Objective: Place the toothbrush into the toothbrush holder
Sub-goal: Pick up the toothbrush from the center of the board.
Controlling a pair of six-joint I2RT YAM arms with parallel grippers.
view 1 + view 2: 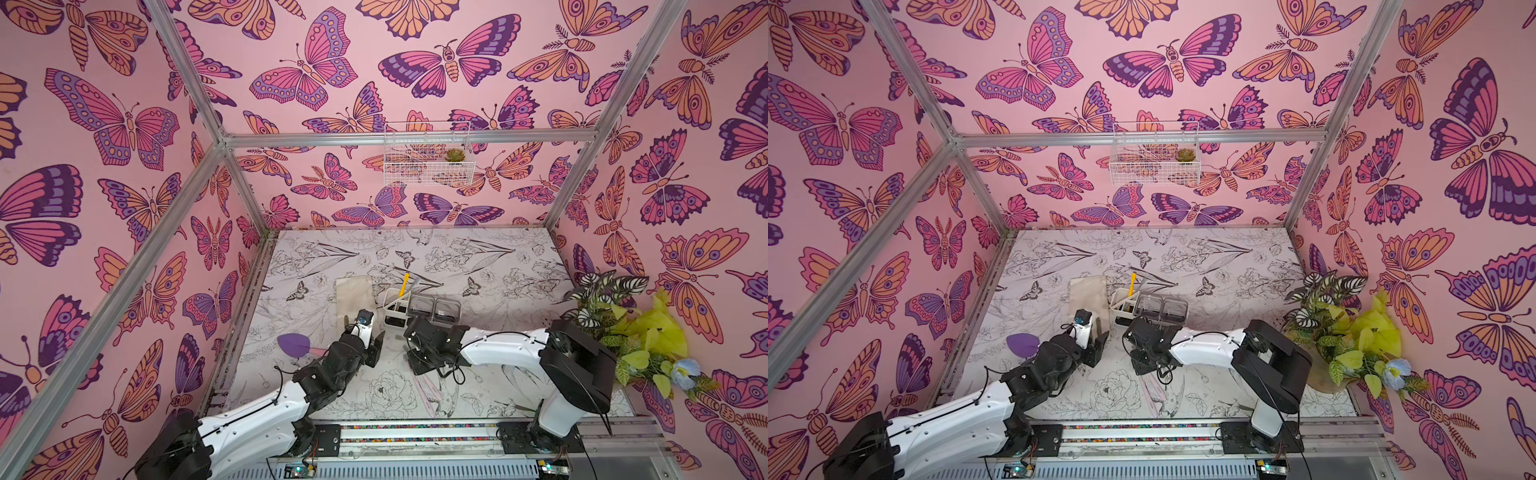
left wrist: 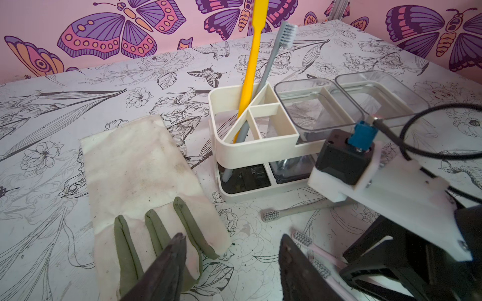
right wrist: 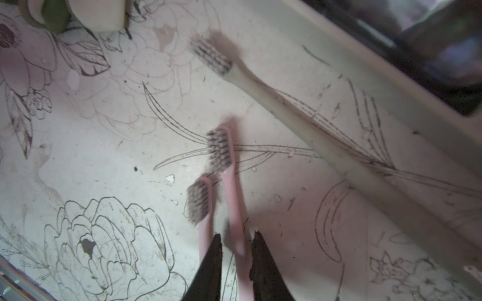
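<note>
Robot at work on a bathroom tidy-up: the right gripper (image 3: 236,234) hangs low over the flower-printed counter (image 3: 104,161). Its dark jaws are narrowly parted on either side of the handle of a pink toothbrush (image 3: 229,187) that lies flat on the surface. A sliver of counter shows between each jaw and the handle, so the brush is straddled rather than clamped. A second pink toothbrush (image 3: 207,221) lies just beside it, outside the jaws. A beige toothbrush (image 3: 313,130) rests nearby, along the base of the toothbrush holder (image 2: 257,151). The white holder stands upright near the middle of the counter, just beyond the pink brush. A yellow toothbrush (image 2: 250,65) and a grey toothbrush (image 2: 271,62) lean head-up in its slotted compartment, next to two clear cups (image 2: 300,84). The left gripper (image 2: 233,242) hovers with its jaws wide apart and nothing between them, over the green fingertips of a white glove (image 2: 135,169). The glove is spread flat just beside the holder, on the left arm's side. In both top views the arms reach in from the near edge, and the right arm's wrist partly hides the brushes lying on the counter.
</note>
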